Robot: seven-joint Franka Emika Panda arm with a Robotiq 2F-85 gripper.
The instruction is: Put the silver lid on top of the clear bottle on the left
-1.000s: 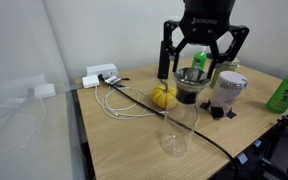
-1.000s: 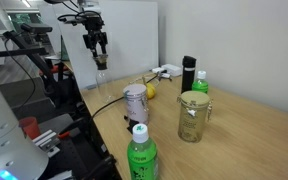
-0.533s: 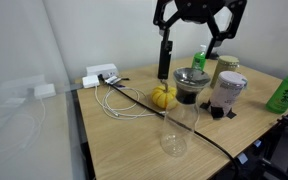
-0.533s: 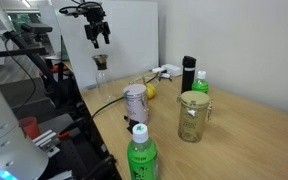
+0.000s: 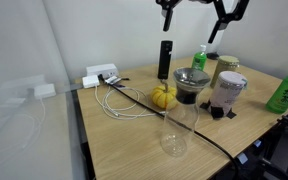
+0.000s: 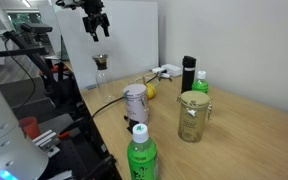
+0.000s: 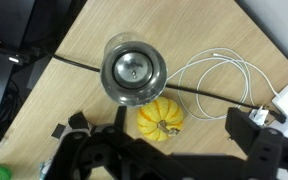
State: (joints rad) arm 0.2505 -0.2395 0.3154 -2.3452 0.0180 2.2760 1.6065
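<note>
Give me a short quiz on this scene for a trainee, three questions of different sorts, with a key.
1. True or false: the pincer is shut on the silver lid.
2. In the wrist view, which thing lies nearest the clear bottle? A) a yellow pumpkin B) a red cup C) a spoon
3. Fill in: seen from above, the silver lid is centred on the clear ___.

Key: 1 false, the pincer is open and empty, high above the bottle; 2 A; 3 bottle.
</note>
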